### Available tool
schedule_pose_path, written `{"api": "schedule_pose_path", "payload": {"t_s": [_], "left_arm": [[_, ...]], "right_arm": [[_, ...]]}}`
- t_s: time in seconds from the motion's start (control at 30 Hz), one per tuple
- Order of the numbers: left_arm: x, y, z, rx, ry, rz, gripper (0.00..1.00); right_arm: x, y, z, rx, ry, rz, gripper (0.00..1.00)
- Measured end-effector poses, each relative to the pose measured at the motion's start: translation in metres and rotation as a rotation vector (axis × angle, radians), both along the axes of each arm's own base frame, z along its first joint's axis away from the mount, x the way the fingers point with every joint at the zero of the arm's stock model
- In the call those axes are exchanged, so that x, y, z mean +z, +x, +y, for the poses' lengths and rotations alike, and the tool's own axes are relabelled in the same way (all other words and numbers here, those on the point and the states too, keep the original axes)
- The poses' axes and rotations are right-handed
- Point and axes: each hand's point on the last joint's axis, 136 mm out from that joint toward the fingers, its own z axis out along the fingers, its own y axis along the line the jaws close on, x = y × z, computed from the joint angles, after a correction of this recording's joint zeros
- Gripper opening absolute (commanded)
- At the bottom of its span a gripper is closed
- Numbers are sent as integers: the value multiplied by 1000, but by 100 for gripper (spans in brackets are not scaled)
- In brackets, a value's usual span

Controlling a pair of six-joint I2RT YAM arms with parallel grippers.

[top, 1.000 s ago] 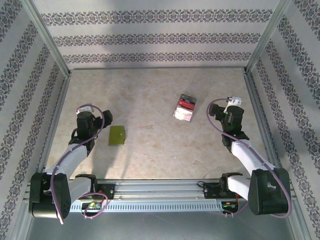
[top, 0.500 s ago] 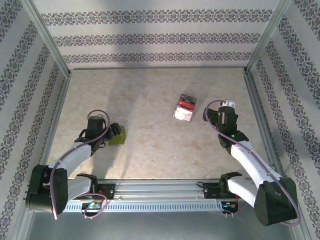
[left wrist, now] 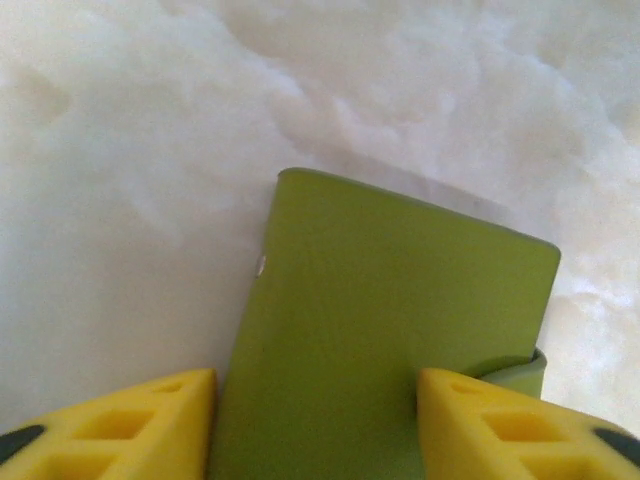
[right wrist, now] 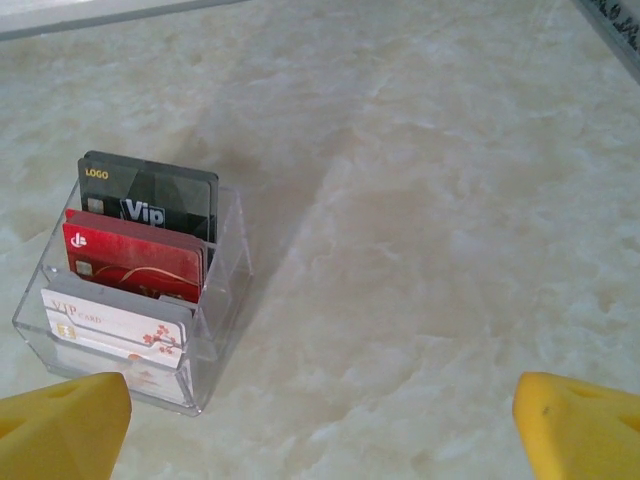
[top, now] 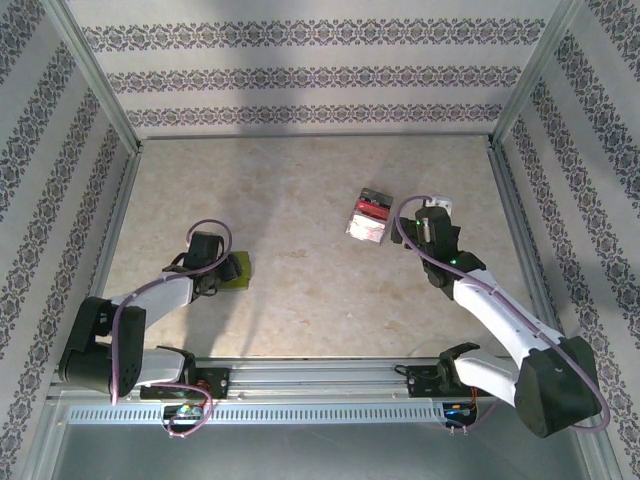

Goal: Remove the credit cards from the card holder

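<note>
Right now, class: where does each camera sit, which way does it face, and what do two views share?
Top external: above and behind the bases, looking down on the table; both arms, left gripper, right gripper.
Left wrist: close above the green card holder; yellow fingers at bottom.
Right wrist: low, facing the cards in the clear stand; yellow fingers at bottom.
Shared: top and left wrist both show the green card holder.
</note>
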Motion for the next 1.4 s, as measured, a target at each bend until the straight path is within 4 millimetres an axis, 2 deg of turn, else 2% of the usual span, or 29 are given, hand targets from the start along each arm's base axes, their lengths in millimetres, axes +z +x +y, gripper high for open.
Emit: {"api": "schedule_pose_path", "payload": {"t_s": [0.13,0.27,0.5,0.7,0.87,1.03,1.2,1.4], "left_arm": [[2,10,-28,-74,-44,-22,31],[7,9,-57,-157,-86,-36,22],[16,5,-94,-260,-114,-53,14],[19,4,-123,-333,-143,-61,3],[19,5,-134,-339,-187,-59,0],[29,6,-145,-335,-263,-74,0],[53,11,-157,-332,-359,-125,0],[77,16,-175,-350,-491,-182,0]], "right_arm": [[-6,3,11,19,-1,37,98],[-8,5,28,57,-6,62,98],[-11,0,49,91,30,99,98],[-26,-9,72,122,119,174,98],[-44,-19,101,172,189,262,98],[-48,-26,128,227,322,313,98],[-43,-30,161,318,524,302,98],[-47,-36,195,429,727,316,97]]}}
